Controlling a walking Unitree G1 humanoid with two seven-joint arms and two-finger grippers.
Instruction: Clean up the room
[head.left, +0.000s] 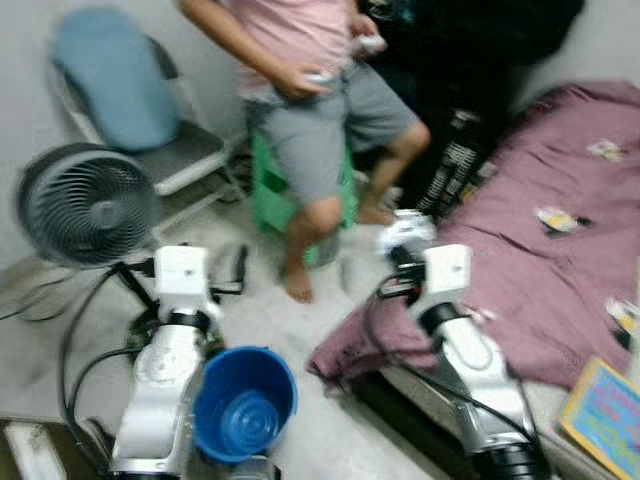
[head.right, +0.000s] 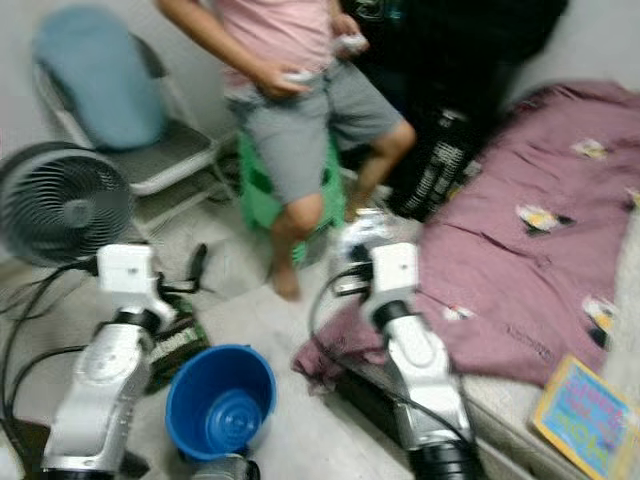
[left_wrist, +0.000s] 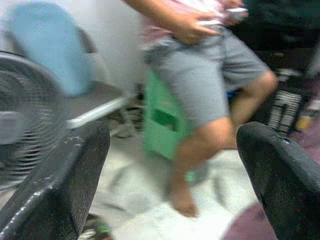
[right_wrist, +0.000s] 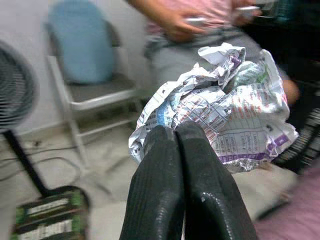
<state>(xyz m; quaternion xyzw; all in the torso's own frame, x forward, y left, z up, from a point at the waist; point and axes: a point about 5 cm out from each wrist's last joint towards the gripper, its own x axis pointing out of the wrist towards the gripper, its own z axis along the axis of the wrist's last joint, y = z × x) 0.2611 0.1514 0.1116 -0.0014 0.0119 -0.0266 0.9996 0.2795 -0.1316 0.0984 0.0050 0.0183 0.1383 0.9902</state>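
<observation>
While right claw (right_wrist: 179, 135) pinches crumpled paper (right_wrist: 220, 115) | left claw (left_wrist: 175, 165) gapes

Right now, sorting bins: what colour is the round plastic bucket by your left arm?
Blue bucket, clearest in the left eye view.

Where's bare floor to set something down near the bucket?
Bare floor lies between the blue bucket, the person's foot and the purple bedspread edge. Crowded by the fan, cables and a green-and-black box. Right gripper holds crumpled paper.

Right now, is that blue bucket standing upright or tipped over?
Upright. The blue bucket stands on the floor with its mouth facing up, its ridged bottom visible inside.
</observation>
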